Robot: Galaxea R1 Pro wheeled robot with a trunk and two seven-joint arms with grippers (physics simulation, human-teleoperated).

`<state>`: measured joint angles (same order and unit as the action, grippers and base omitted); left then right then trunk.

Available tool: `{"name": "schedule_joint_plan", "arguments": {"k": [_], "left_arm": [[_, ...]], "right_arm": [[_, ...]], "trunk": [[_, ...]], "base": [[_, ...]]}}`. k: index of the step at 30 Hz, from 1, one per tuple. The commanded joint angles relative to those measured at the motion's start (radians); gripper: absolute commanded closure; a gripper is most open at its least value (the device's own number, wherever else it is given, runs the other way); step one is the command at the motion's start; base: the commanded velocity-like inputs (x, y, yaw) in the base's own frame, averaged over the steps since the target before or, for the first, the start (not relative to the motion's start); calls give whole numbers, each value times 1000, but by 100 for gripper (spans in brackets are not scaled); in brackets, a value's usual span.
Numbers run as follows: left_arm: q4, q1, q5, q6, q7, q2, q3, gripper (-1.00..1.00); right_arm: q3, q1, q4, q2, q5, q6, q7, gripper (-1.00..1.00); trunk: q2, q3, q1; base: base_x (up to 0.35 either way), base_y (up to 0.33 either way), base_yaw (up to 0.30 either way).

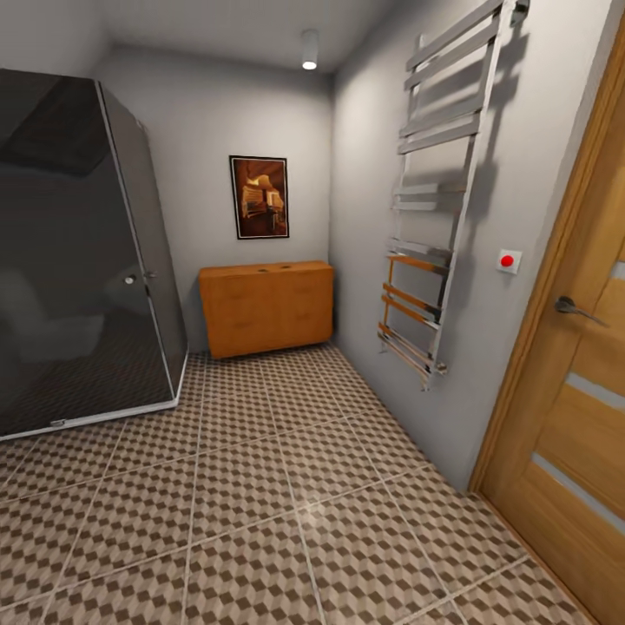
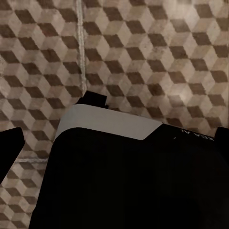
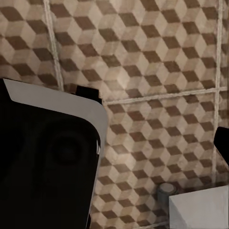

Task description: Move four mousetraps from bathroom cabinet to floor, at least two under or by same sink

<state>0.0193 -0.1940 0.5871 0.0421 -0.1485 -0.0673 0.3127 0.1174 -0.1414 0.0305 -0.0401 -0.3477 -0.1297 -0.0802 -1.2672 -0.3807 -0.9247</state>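
The orange-brown cabinet (image 1: pixel 266 306) stands against the far wall, between the shower and the right wall. A few tiny dark spots (image 1: pixel 274 268) lie on its top, too small to identify as mousetraps. The cube-patterned bathroom floor (image 1: pixel 260 486) stretches from me to the cabinet. The sink is out of view. My left gripper (image 2: pixel 114 143) hangs over the floor tiles with its dark fingertips (image 2: pixel 10 148) far apart and nothing between them. One fingertip (image 3: pixel 223 145) of my right gripper (image 3: pixel 114 148) shows at the frame edge, also above bare tiles.
A dark glass shower cabin (image 1: pixel 78 252) fills the left side. A chrome towel rail (image 1: pixel 434 217) juts from the right wall, with a wooden door (image 1: pixel 573 417) nearer to me. My own black-and-white body (image 2: pixel 124 181) blocks part of both wrist views.
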Motion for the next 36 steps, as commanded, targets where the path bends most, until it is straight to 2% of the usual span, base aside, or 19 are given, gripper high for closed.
{"name": "schedule_joint_plan", "arguments": {"k": [1, 23, 36], "left_arm": [[-1, -1, 8, 3, -3, 0, 8, -100], [-1, -1, 8, 1, -3, 0, 6, -100], [-1, -1, 7, 0, -3, -2, 7, -100]], "right_arm": [[8, -1, 3, -1, -10, -6, -4, -100], [8, -1, 3, 0, -10, -7, -4, -100], [9, -1, 3, 0, -8, -14, -5, -100]], "trunk": [[-1, -1, -1], [-1, -1, -1], [-1, -1, -1]], "base": [[313, 0, 278], [321, 0, 272], [323, 0, 59]]}}
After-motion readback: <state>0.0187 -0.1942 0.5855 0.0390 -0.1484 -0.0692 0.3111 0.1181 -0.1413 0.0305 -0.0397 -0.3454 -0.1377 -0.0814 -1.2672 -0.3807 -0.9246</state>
